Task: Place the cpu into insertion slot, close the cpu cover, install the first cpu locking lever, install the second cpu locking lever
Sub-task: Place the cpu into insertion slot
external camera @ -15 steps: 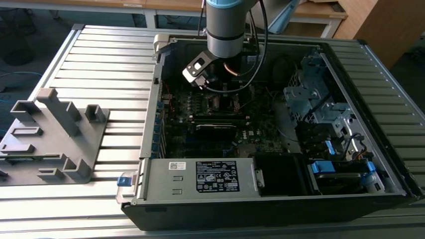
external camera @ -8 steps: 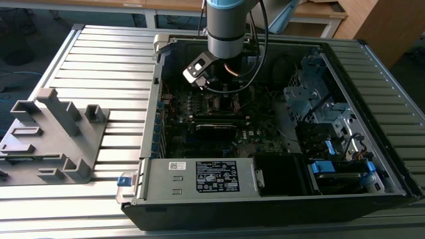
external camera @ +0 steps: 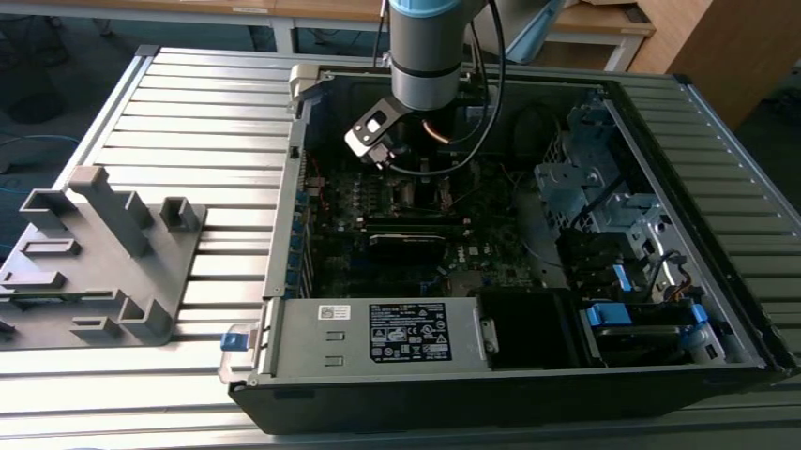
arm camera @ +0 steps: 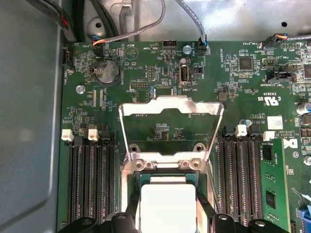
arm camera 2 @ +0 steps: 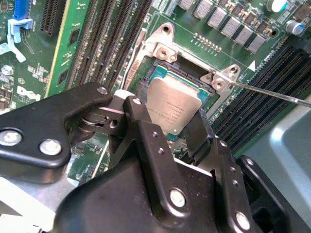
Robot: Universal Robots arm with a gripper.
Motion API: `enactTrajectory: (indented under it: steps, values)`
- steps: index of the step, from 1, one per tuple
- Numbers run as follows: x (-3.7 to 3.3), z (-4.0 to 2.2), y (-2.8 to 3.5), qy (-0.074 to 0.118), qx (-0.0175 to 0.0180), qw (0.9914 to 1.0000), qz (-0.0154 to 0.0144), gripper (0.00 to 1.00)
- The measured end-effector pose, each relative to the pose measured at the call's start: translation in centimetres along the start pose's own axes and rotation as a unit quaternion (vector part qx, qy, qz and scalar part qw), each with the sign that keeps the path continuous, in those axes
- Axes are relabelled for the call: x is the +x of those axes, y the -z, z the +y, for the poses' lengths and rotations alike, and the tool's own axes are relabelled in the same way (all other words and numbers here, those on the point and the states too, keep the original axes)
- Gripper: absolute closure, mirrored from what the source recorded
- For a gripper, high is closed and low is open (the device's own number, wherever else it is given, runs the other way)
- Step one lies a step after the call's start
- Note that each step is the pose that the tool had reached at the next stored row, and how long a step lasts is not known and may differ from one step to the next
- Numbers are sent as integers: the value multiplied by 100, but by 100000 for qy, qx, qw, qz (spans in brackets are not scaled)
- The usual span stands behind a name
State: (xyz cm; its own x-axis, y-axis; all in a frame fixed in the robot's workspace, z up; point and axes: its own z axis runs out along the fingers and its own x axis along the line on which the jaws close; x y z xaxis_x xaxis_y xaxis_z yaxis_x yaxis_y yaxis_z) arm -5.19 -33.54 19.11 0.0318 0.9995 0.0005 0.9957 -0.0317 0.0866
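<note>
The cpu (arm camera 2: 172,109), a small flat square with a silver-grey top, sits level over the insertion slot (arm camera 2: 170,65), a dark square socket with a silvery rim, and is clasped at two opposite edges by the gripper (arm camera 2: 171,124). The cpu cover (arm camera: 170,103), a thin silvery frame, is swung open beyond the slot. One thin locking lever (arm camera 2: 272,94) juts out beside it, unlatched

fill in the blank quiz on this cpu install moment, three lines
1. The cover is flipped ___.
2. The gripper is shut on the cpu, right over the ___.
3. Memory slots run on ___ sides of it.
Missing: open; insertion slot; both.
</note>
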Motion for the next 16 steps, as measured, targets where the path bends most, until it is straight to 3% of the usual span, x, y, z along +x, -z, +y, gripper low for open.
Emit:
enactTrajectory:
  steps: [11, 13, 16]
  values:
    - [0, 4, 42, -1, 7, 100000, 5, 46]
    - [0, 4, 41, -1, 804, 99997, -22, 46]
    - [0, 4, 42, -7, 906, 99996, -35, 46]
